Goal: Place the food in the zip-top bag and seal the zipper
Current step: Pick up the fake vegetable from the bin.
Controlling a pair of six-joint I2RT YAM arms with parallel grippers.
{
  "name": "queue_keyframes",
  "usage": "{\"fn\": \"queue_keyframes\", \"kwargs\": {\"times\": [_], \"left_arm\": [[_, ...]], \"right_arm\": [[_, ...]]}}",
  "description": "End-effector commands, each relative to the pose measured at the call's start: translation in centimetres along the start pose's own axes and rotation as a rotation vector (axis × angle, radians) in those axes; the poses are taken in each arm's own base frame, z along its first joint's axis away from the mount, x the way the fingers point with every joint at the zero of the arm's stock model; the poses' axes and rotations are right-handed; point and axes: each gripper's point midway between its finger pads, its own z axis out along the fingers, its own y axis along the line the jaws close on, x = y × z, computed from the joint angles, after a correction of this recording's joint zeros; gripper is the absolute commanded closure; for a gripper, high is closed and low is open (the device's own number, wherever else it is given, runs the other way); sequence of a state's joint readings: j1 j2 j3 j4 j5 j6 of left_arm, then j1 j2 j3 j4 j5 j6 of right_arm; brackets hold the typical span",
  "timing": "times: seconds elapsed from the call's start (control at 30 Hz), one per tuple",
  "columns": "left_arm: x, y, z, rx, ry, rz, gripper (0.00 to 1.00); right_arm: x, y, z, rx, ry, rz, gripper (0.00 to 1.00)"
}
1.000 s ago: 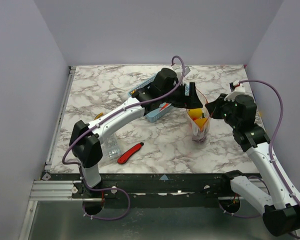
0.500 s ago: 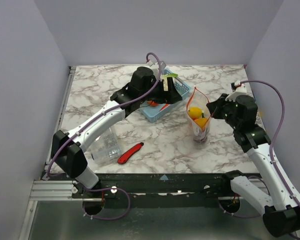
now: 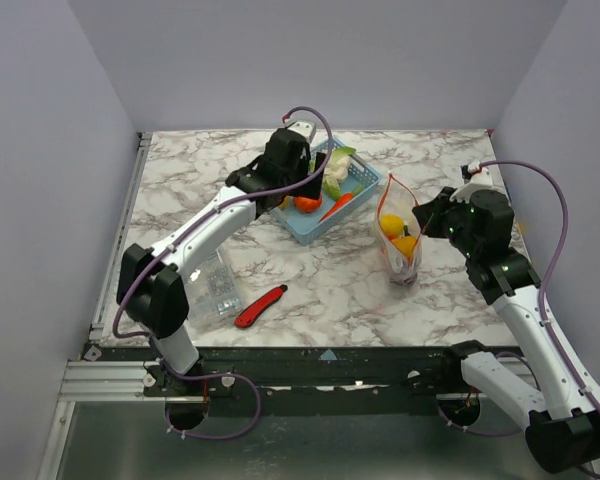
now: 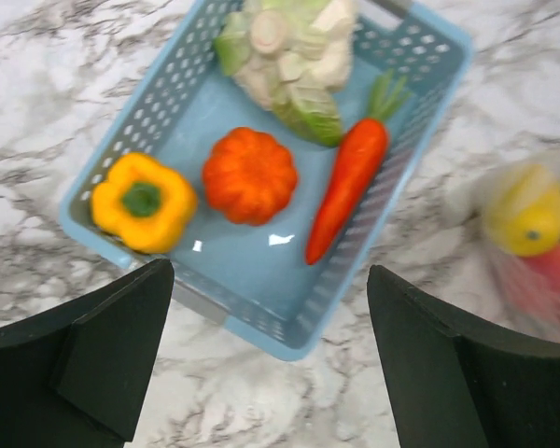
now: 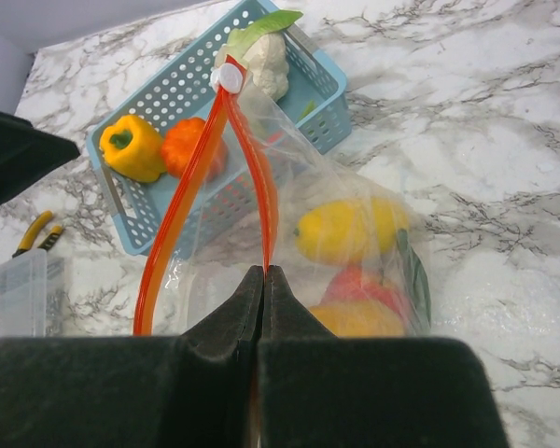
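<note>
Right end effector clamps the floppy bag by its zipper; under the spread left end effector, the glossy pumpkin looks light, slippery: grip its ribbed sides.

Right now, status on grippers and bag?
Left gripper open above basket, four food pieces in it. Right gripper shut on zipper, bag mouth open, fruit inside.

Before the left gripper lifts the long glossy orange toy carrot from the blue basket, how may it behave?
The carrot shines, so it may slip when pinched. Its round, tapered body would probably roll or pivot if gripped off-centre. It looks like plastic, so it is likely light.
</note>
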State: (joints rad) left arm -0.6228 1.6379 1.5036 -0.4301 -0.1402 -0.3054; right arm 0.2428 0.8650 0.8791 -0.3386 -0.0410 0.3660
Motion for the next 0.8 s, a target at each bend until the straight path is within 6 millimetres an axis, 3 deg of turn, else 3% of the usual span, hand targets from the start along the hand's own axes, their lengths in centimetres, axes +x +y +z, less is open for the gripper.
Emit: {"fn": "queue_keyframes", "kwargs": {"times": [0.0,0.27,0.47,0.77], "left_arm": [[0.8,5.4,3.3,-0.217,0.109,0.156,0.13],[2.7,7.7,8.6,-0.287,0.299,0.256,0.11],[3.0,8.8,10.2,-0.334,0.320,0.289,0.08],[5.2,10.7,11.2,-0.384,0.388,0.320,0.03]], "right_arm": [[0.1,-0.1,0.4,0.003,-0.006,0.002,1.00],[0.1,-0.1,0.4,0.003,-0.005,0.002,1.00],[0.3,-0.1,0.6,0.004,0.006,0.001,1.00],[0.6,-0.1,0.9,0.001,0.020,0.003,1.00]]}}
